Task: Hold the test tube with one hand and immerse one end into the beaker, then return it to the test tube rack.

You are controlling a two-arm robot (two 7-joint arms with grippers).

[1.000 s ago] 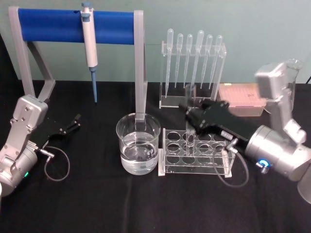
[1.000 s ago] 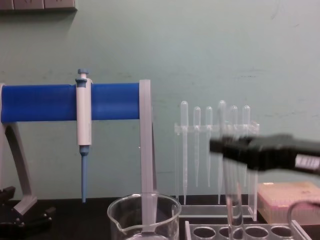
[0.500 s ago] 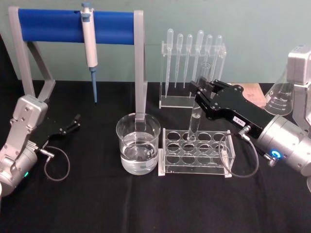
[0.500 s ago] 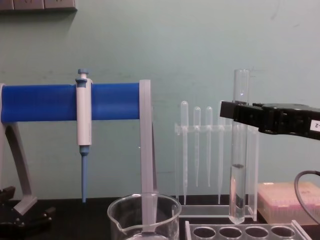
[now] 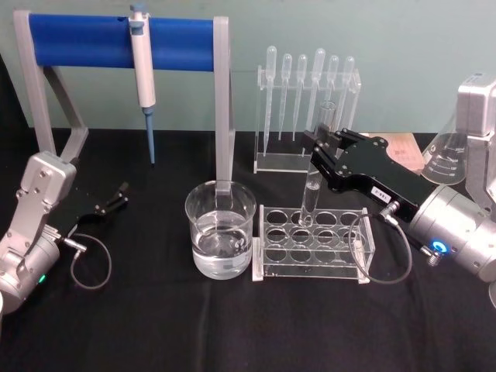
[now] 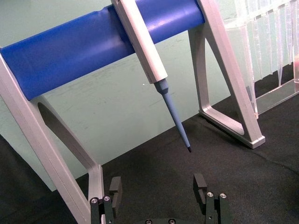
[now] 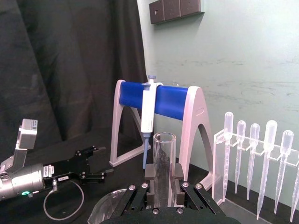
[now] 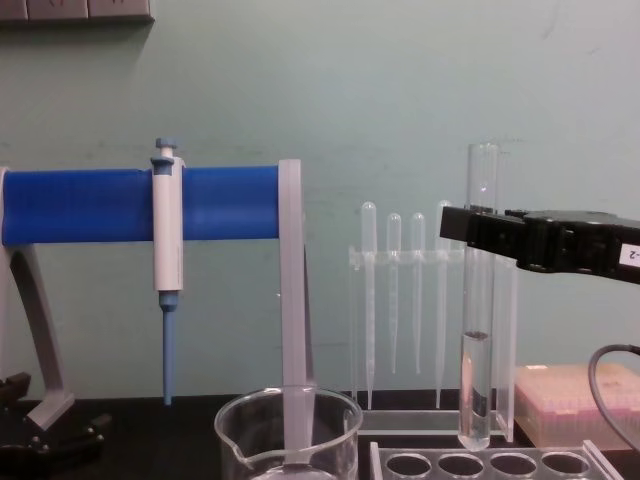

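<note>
The test tube (image 5: 317, 167) stands upright in my right gripper (image 5: 320, 151), which is shut on its upper part. A little liquid sits in the tube's rounded bottom, which hangs just above the back row of the clear rack (image 5: 314, 242). The chest view shows the test tube (image 8: 477, 330) clamped by the right gripper (image 8: 478, 232), and the right wrist view shows the test tube (image 7: 164, 158) between the pads. The beaker (image 5: 220, 229), partly filled with water, stands left of the rack; its rim is the beaker (image 8: 288, 425) in the chest view. My left gripper (image 5: 120, 194) rests open at the far left, also seen as the left gripper (image 6: 158, 186).
A blue-barred stand (image 5: 93, 39) carrying a blue-tipped pipettor (image 5: 142, 66) stands behind the beaker. A clear holder with several plastic pipettes (image 5: 308, 101) is behind the rack. A glass flask (image 5: 449, 159) and a pink tip box (image 5: 404, 147) are at the back right.
A second ago the right gripper was lower, with the tube down in the rack. It rose and drew the tube up out of the rack, then held nearly still. The left arm stayed put.
</note>
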